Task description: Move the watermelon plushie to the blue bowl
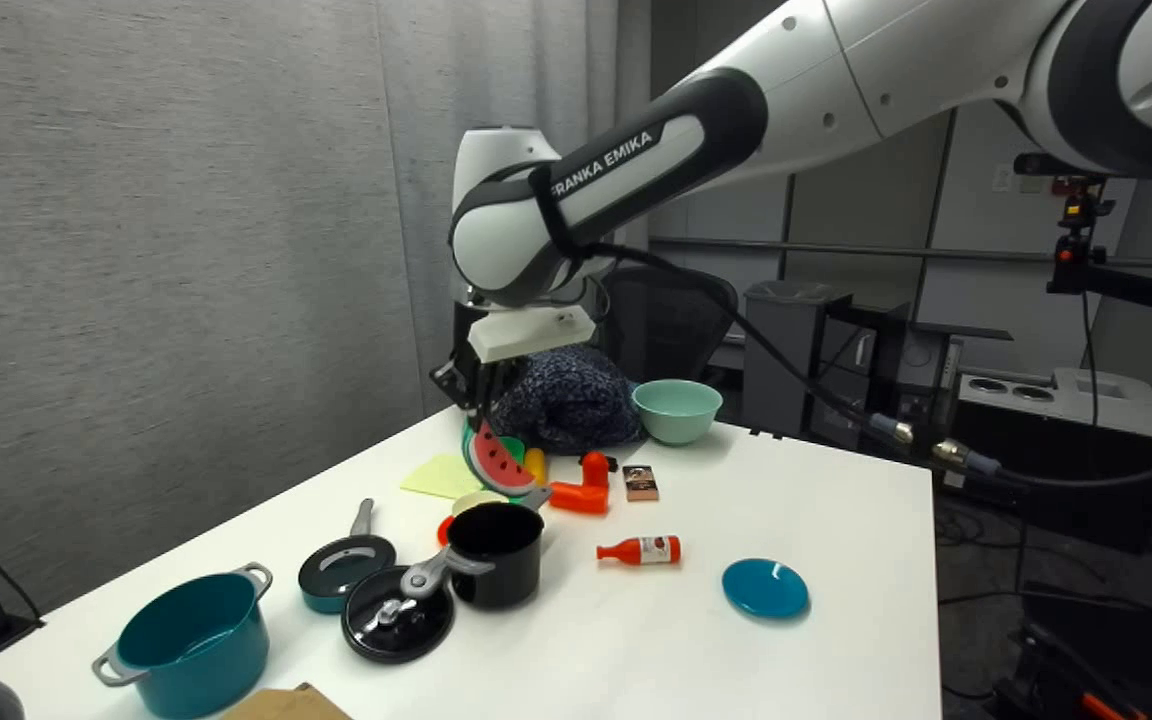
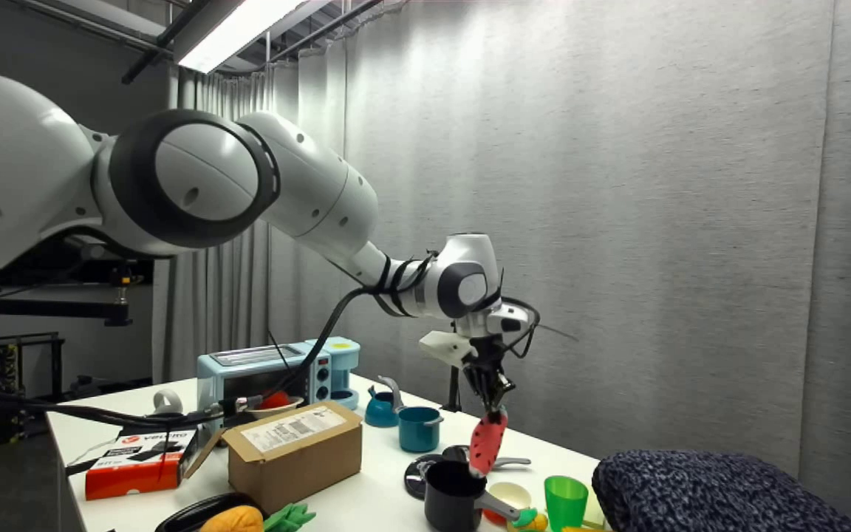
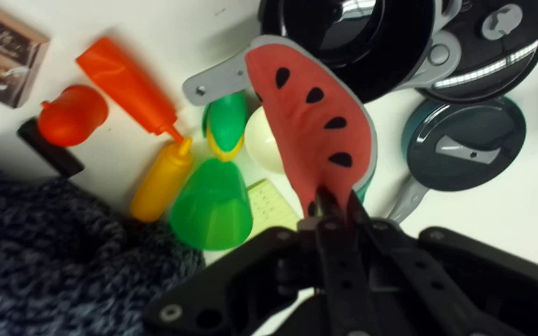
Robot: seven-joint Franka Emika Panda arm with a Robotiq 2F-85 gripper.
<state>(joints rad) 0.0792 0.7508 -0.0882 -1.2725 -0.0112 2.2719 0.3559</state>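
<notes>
The watermelon plushie (image 1: 498,462) is a red wedge with black seeds and a green rind. My gripper (image 1: 476,415) is shut on one end of it, and the rest hangs down above the table. In an exterior view the plushie (image 2: 486,445) hangs by the black pot, and the gripper (image 2: 496,412) is above it. In the wrist view the plushie (image 3: 320,112) extends from the fingertips (image 3: 339,200) and covers part of the pot. The pale aqua blue bowl (image 1: 677,412) stands upright at the table's far edge, beside the dark mound. It is out of view in the wrist view.
A dark blue speckled mound (image 1: 568,400) lies between gripper and bowl. Below the plushie are a black pot (image 1: 496,560) and a green cup (image 3: 213,205). An orange block (image 1: 581,495), red bottle (image 1: 641,550) and blue disc (image 1: 765,588) lie on the table. A cardboard box (image 2: 296,451) stands farther off.
</notes>
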